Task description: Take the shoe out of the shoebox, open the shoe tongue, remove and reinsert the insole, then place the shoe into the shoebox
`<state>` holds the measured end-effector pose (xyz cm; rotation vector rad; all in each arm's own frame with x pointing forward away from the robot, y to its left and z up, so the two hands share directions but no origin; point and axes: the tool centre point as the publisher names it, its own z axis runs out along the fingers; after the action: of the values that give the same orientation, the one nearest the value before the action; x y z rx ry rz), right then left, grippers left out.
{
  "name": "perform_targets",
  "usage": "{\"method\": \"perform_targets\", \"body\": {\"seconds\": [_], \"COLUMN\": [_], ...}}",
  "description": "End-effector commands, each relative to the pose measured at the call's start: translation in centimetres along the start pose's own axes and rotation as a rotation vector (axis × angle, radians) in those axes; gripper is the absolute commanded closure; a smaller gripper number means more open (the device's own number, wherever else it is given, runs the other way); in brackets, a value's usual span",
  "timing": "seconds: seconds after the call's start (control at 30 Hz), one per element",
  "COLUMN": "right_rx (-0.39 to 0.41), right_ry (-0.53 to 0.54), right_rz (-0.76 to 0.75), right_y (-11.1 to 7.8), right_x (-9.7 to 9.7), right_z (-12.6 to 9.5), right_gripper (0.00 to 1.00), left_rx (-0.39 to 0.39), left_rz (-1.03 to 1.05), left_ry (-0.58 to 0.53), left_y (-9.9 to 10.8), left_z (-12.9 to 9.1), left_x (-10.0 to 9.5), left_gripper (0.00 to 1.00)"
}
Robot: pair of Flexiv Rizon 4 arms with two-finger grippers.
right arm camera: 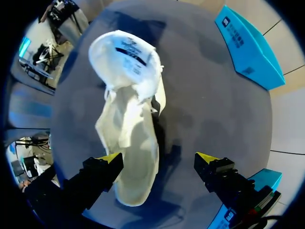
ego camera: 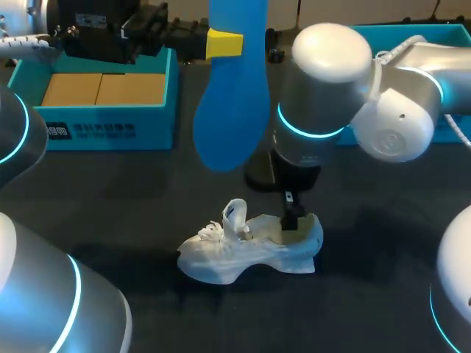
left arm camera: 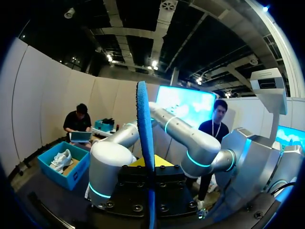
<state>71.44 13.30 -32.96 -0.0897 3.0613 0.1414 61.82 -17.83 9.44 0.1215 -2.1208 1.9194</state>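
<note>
Left claw [ego camera: 224,43] closed on the middle of the blue insole [ego camera: 232,110]. The insole hangs free above the worktop [ego camera: 103,198], on the far side of the shoe.

White shoe [ego camera: 246,250] stands on its sole mid-worktop, toe left, tongue raised.

Right claw [right arm camera: 158,160] is spread wide over the heel end, gripping nothing.

Shoebox [ego camera: 110,125] sits far left.

Judgement: the insole looks light, thin and floppy; pinch it flat near the heel end and feed it in toe first. The shoe is light with a soft upper; steady it at the heel collar.
</note>
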Motion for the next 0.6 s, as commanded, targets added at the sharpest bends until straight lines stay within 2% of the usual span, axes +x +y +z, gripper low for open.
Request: {"method": "perform_targets", "body": {"seconds": [0.03,0.6], "right_rx": [0.011,-0.014], "right_ry": [-0.003,0.034], "right_rz": [0.002,0.03], "right_y": [1.1,1.0], "right_x": [-0.8,-0.6], "right_z": [1.9,5.4], "right_gripper": [0.0,0.0], "left_rx": [-0.001,-0.001], "left_rz": [0.001,0.001], "left_ry": [0.002,0.002], "left_y": [0.0,0.0], "left_z": [0.1,0.1], "left_x": [-0.1,-0.1], "left_gripper": [1.0,1.0]}}
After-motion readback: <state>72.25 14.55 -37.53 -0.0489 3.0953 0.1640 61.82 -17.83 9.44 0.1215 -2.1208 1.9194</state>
